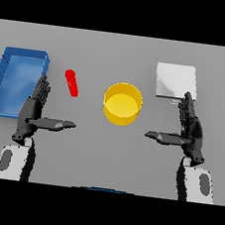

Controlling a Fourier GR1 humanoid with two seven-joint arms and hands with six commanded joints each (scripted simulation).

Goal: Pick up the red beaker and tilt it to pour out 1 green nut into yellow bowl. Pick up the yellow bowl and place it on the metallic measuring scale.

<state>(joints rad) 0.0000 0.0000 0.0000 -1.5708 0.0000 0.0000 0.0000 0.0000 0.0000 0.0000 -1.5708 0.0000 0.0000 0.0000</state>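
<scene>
A small red beaker (71,82) stands on the grey table, left of centre, looking tilted from above. The yellow bowl (122,103) sits in the middle of the table, and nothing shows inside it. At the back right lies the metallic measuring scale (175,81), a pale square plate. My left hand (34,110) rests open at the lower left, below and left of the beaker, thumb pointing inward. My right hand (190,128) is open at the lower right, just below the scale, its fingertips overlapping the scale's front edge. No green nut is visible.
A blue tray (5,79) with raised walls lies at the far left, beside my left hand. Bare grey table lies between the two hands in front of the bowl.
</scene>
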